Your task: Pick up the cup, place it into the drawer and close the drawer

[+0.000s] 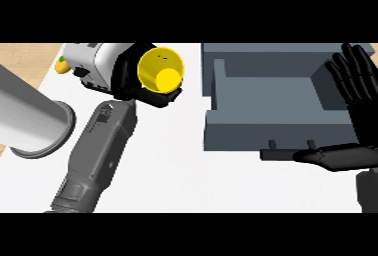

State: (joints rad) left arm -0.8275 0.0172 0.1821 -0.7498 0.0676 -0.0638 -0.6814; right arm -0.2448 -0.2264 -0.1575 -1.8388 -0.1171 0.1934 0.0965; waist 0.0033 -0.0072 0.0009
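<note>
The yellow cup (162, 71) is tipped so that its mouth faces up toward me. My left hand (133, 82) is shut on it, black fingers curling round its rim and side, just left of the drawer. The grey drawer (266, 95) stands open at the right, and what shows of its inside is bare. Its dark handle (283, 151) is at the front edge. My right hand (348, 156) is open at the view's right, fingers pointing up along the drawer's right wall and thumb beside the handle.
A large grey cylinder (33, 120) stands upright at the left edge, close to my left forearm. A small yellow and green object (62, 65) sits at the back left. The white counter (192, 180) stretches in front of the drawer.
</note>
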